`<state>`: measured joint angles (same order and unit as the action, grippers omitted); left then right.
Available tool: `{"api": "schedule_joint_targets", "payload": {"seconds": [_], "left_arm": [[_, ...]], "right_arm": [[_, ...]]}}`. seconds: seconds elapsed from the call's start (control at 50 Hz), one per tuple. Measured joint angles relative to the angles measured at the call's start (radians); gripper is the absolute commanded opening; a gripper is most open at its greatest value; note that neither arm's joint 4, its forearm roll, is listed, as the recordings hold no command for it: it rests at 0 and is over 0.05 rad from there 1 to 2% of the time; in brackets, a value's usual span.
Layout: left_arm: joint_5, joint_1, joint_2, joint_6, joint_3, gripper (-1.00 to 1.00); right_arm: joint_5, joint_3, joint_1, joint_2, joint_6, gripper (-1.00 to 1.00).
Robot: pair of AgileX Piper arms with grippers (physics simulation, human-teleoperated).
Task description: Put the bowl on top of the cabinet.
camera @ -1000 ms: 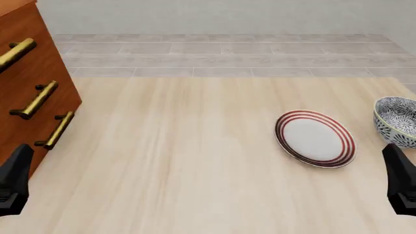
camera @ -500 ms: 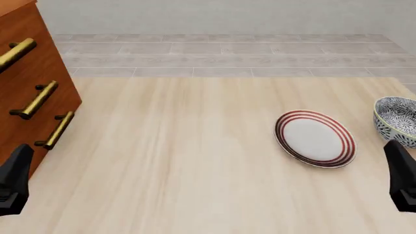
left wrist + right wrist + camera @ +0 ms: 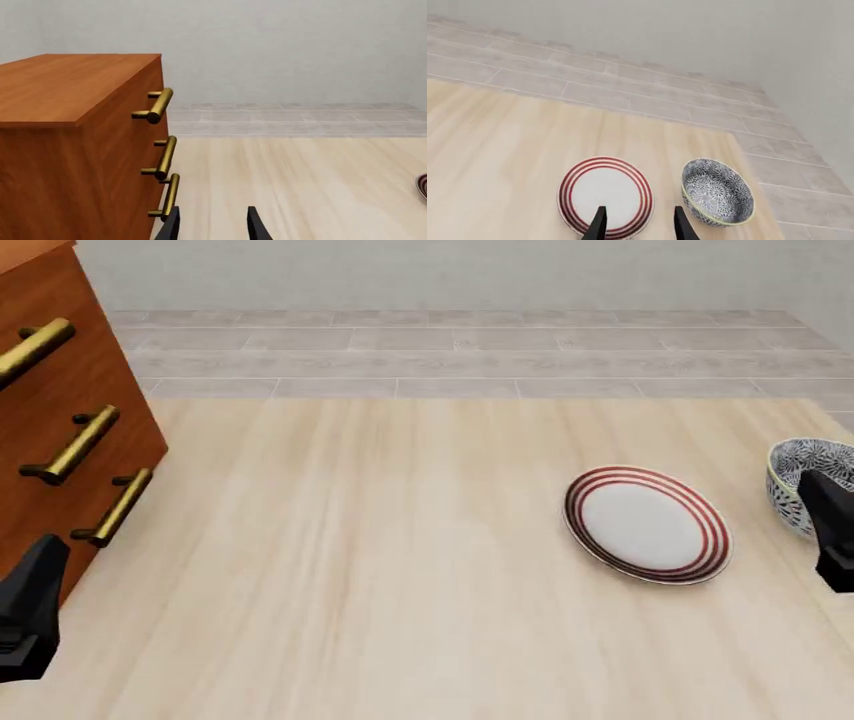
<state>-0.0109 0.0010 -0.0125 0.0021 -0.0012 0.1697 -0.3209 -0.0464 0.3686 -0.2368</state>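
Bowl (image 3: 805, 483) at table's (image 3: 400, 570) right edge, beside plate (image 3: 647, 523); both arms' fingers (image 3: 599, 223) parted, empty.

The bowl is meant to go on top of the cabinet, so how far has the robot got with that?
Nothing looks done yet: the bowl sits on the table beside the plate, far from the cabinet. In hand: the right gripper is open near the bowl, holding nothing. The left gripper hangs open beside the cabinet. Left to do: grasp the bowl, carry it across and set it on the cabinet's top.
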Motion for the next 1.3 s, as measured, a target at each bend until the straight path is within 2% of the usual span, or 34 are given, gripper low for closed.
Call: {"api": "schedule_joint_targets", "payload": {"seconds": [0.38, 0.58, 1.02, 1.3], "left_arm": [[0.001, 0.000, 0.000, -0.001, 0.000, 1.00], [0.005, 0.000, 0.002, -0.002, -0.001, 1.00], [0.010, 0.000, 0.007, -0.002, -0.001, 1.00], [0.010, 0.000, 0.007, -0.002, 0.000, 1.00]], "right_arm": [[0.143, -0.154, -0.090, 0.219, -0.178, 1.00], [0.177, -0.202, -0.165, 0.303, -0.267, 1.00], [0.085, -0.245, -0.280, 0.531, -0.422, 1.00], [0.010, -0.275, -0.309, 0.669, -0.489, 1.00]]}}
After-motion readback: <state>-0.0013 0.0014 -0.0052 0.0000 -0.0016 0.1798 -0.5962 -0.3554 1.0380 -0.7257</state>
